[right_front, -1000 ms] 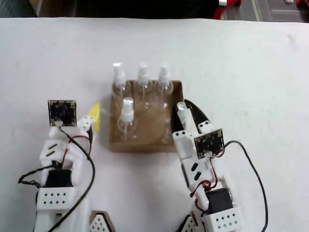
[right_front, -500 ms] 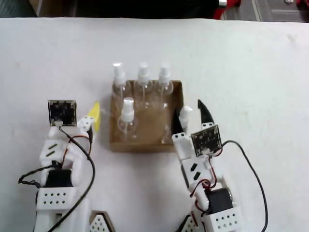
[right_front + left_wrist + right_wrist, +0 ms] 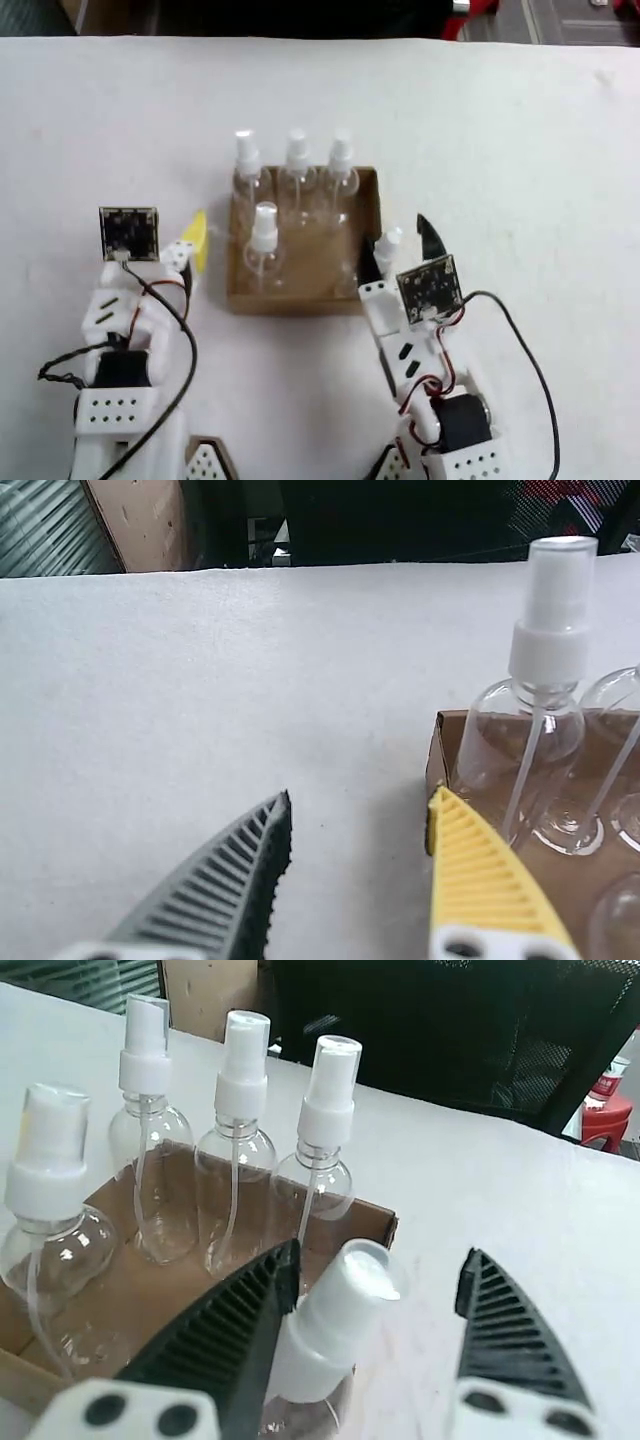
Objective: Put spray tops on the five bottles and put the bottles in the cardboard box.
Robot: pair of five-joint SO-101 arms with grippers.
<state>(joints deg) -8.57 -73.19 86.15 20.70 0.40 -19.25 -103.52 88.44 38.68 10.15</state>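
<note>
Right end effector (image 3: 398,250): fingers spread wide, gripping nothing. The fifth bottle (image 3: 386,242) stands between them and leans a little. In the right wrist view its white spray top (image 3: 340,1305) lies close against one black finger (image 3: 235,1325); the other black finger is apart from it, with a gap of desk showing between. Whether the bottle's base sits inside the box wall, cannot tell.

Cardboard box (image 3: 305,280): just ahead of the right end effector, its near corner at the fingertips. Four capped bottles stand upright inside.
- Row of three bottles (image 3: 297,175): along the box wall farthest from the end effector, side by side.
- Fourth bottle (image 3: 263,250): alone, nearer than the row, on the side of the box away from the right end effector.

Left end effector (image 3: 362,800): fingers moderately apart, nothing between them, low over the bare white desk (image 3: 520,150). The grey finger (image 3: 230,890) is over open desk. The yellow finger (image 3: 480,880) is the one on the box side. A box corner lies just beyond its tip, and one capped bottle of the row stands a little past that.
</note>
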